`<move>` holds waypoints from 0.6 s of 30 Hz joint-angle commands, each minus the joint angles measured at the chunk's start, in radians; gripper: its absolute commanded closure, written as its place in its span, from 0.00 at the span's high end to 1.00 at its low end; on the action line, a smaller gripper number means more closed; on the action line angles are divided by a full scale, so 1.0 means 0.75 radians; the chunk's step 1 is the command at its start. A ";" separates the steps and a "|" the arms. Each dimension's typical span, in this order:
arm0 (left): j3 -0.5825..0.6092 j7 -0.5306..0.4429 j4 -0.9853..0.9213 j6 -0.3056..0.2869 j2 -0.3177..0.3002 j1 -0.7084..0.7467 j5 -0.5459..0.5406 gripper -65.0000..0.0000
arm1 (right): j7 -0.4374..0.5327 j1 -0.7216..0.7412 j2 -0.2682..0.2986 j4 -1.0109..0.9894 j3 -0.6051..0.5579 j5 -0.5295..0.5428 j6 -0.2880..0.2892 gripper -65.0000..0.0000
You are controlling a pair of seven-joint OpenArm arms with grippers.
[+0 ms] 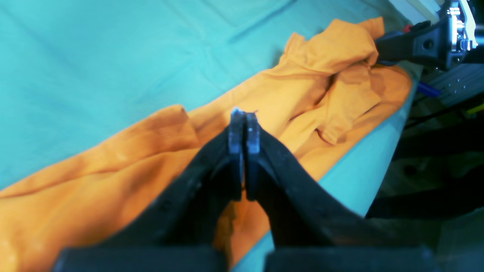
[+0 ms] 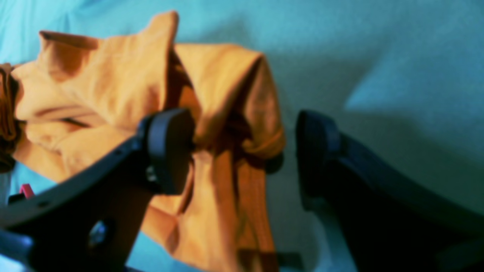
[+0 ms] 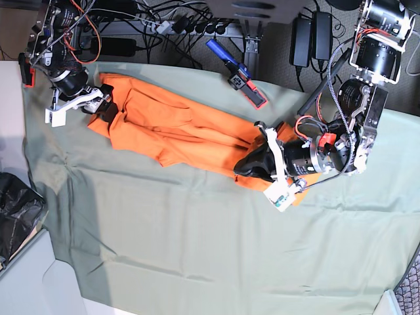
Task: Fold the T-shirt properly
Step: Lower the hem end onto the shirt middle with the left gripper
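A large grey-green cloth (image 3: 197, 249) covers the work surface across most of the base view. Directly on it, a crumpled bright orange short-sleeved T-shirt (image 3: 170, 131) stretches in a long band from the upper left toward centre right.

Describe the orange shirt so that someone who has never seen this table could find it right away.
Start with the big grey-green cloth covering the table. Along its far side lies the T-shirt, stretched crumpled between the two arms. It is the only bright orange thing there, plain and without print, so it stands out from the dull cloth under it and the black cables behind.
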 commanded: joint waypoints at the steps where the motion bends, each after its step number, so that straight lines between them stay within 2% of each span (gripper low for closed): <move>1: -0.003 -0.023 0.034 -0.016 -0.009 -0.033 -0.027 0.00 | -0.019 -0.004 0.022 0.017 0.012 0.019 0.126 0.67; 12: -0.005 -0.024 0.042 -0.016 -0.079 -0.040 -0.026 0.00 | -0.036 -0.004 -0.001 0.017 0.011 0.051 0.127 0.67; 18: -0.074 -0.023 0.043 -0.016 -0.079 -0.044 -0.027 0.00 | -0.036 -0.003 -0.037 0.017 0.011 0.068 0.137 0.67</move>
